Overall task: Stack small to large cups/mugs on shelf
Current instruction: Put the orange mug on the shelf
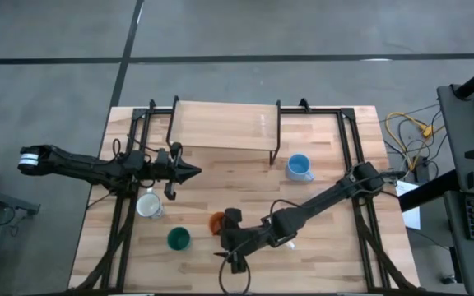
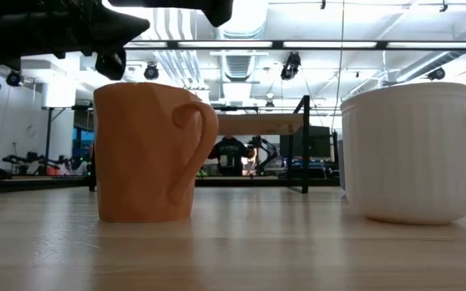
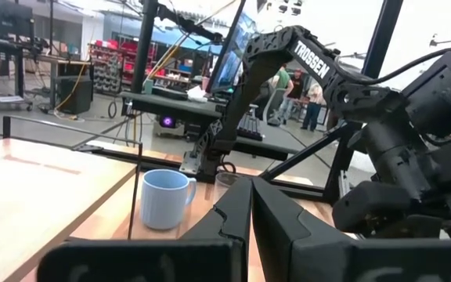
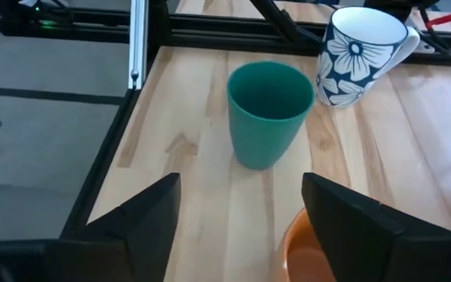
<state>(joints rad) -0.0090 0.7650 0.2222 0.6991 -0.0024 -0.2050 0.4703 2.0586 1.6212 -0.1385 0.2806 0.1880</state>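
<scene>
Two wide-spread jaws of the right gripper [image 4: 241, 227] hang well above the surface [image 1: 319, 247], holding nothing. The orange mug [image 4: 313, 249] stands upright just beneath and slightly to one side of them, its rim between the fingers' reach; this arm is nearest it. Beyond the jaws stands the dark green cup [image 4: 268, 113], then the white mug with dark markings [image 4: 358, 55]. The left gripper [image 1: 189, 172], jaws closed and empty, waits near the shelf [image 1: 225, 125].

Two dark jointed arms, white "TROSSEN" lettering, black cables, wedge-shaped fingers.
</scene>
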